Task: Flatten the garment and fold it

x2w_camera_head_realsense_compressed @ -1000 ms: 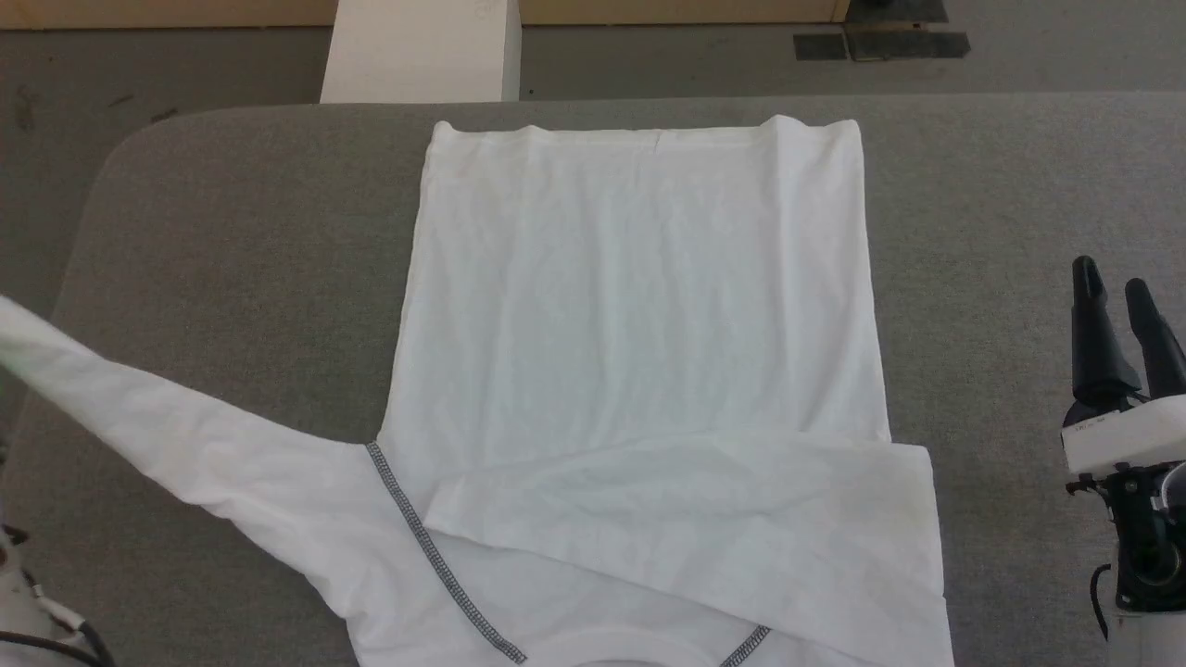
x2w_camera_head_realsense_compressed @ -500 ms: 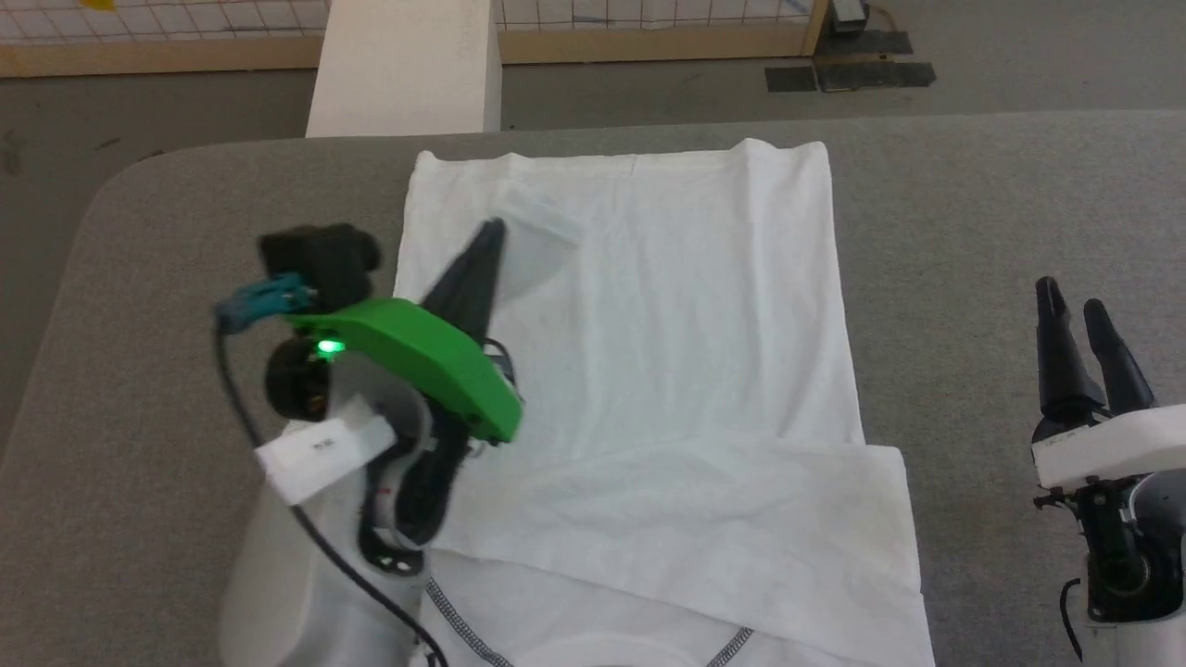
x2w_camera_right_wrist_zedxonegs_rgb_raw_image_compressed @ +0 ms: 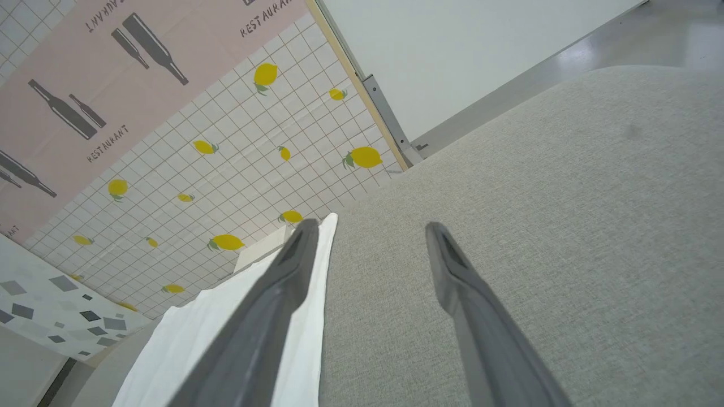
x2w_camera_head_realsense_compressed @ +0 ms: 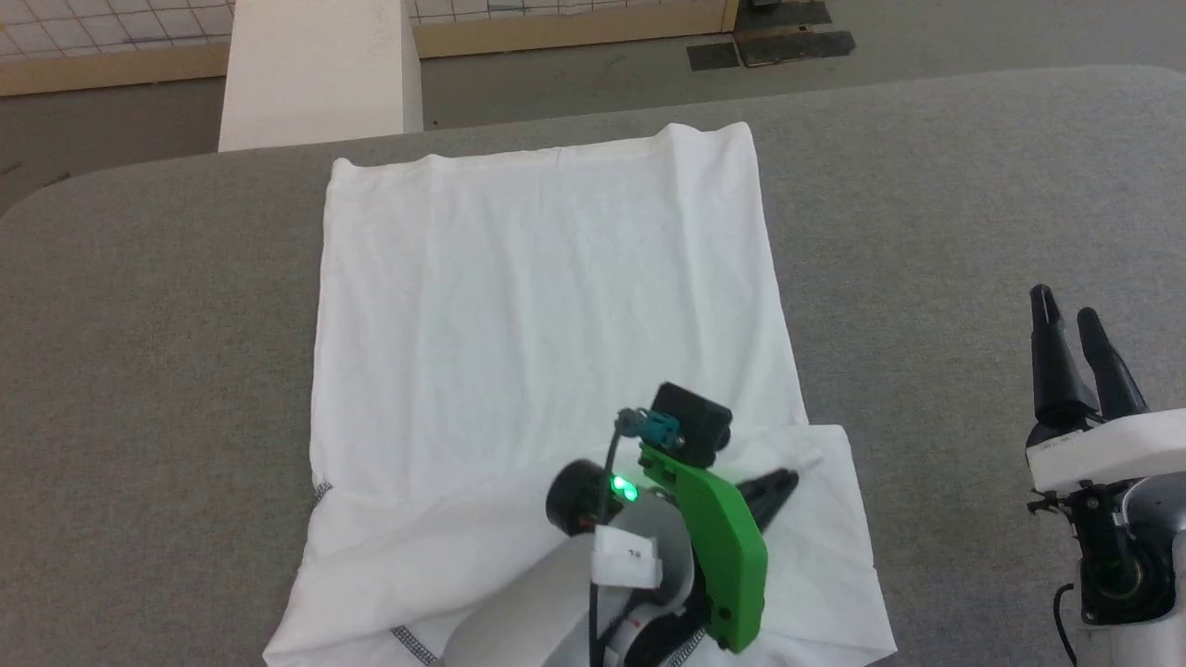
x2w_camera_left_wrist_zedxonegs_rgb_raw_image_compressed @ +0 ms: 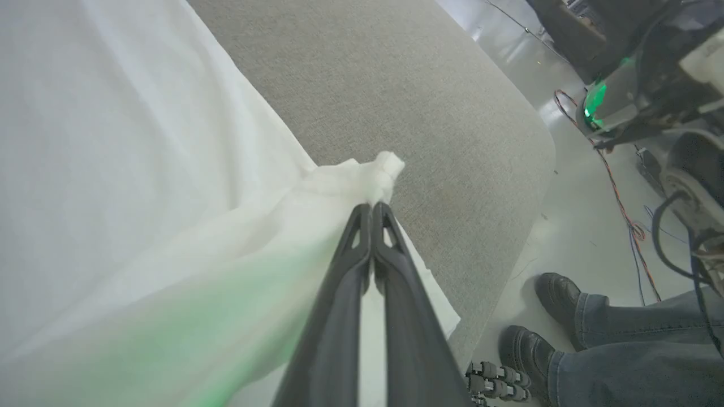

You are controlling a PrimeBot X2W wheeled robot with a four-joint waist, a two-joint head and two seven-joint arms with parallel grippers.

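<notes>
Garment [x2w_camera_head_realsense_compressed: 547,306], one, on grey table [x2w_camera_head_realsense_compressed: 927,232]; two left fingers [x2w_camera_left_wrist_zedxonegs_rgb_raw_image_compressed: 339,294] tight on it, two right fingers [x2w_camera_right_wrist_zedxonegs_rgb_raw_image_compressed: 266,322] wide.

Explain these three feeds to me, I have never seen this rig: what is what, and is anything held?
It is a two-armed robot at a grey table. The head view looks down from its head; the two wrist views look forward along each arm's gripper. A white garment lies spread on the table. The left gripper, under the green cover, is shut on a bunched end of that garment. The right gripper is open, holding nothing, beside the garment. A white box stands beyond the table.
</notes>
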